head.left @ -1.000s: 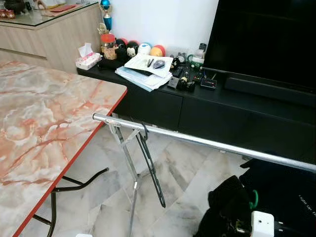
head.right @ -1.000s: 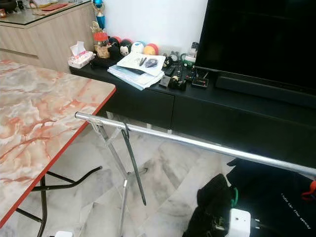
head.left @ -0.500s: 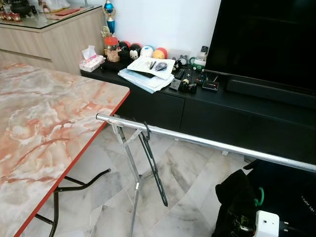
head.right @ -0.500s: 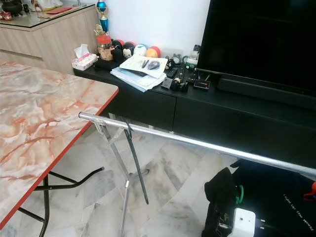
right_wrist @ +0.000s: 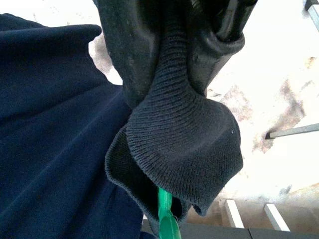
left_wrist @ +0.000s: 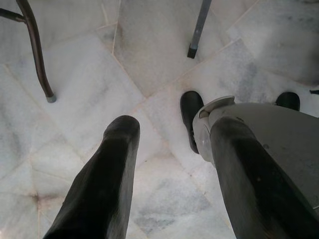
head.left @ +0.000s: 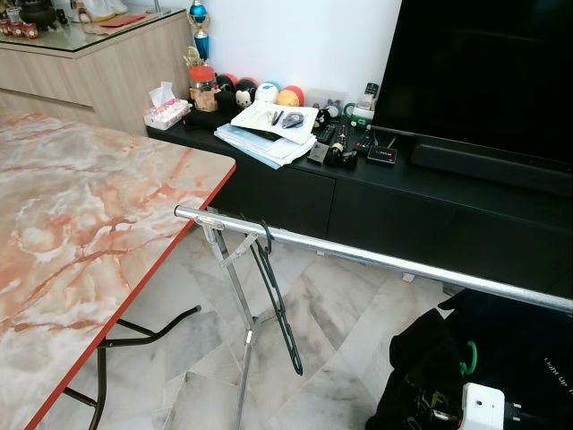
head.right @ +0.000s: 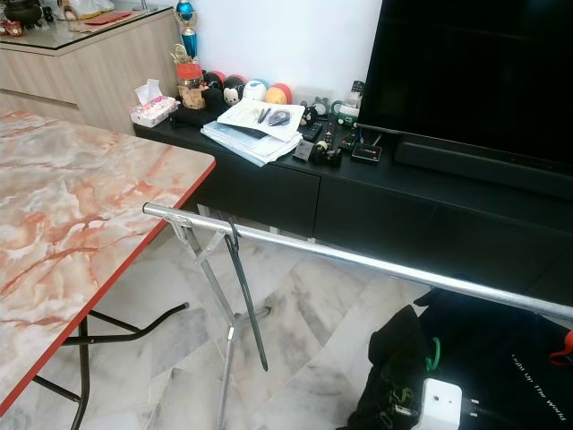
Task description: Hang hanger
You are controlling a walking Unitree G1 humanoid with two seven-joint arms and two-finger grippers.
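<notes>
— One hanger, green (right_wrist: 167, 219), sits just under the right claw (right_wrist: 174, 59), which pinches the dark garment's collar (right_wrist: 184, 144).
— Next step?
— Lift it above the rail (head.left: 376, 260). Left claw (left_wrist: 174, 164) hangs spread.

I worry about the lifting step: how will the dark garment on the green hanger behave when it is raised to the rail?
Probably floppy: the dark garment folds and bunches at its ribbed collar between the right pincer fingers. Likely light. It may slide on the green hanger, since the grip seems to be on cloth.
</notes>
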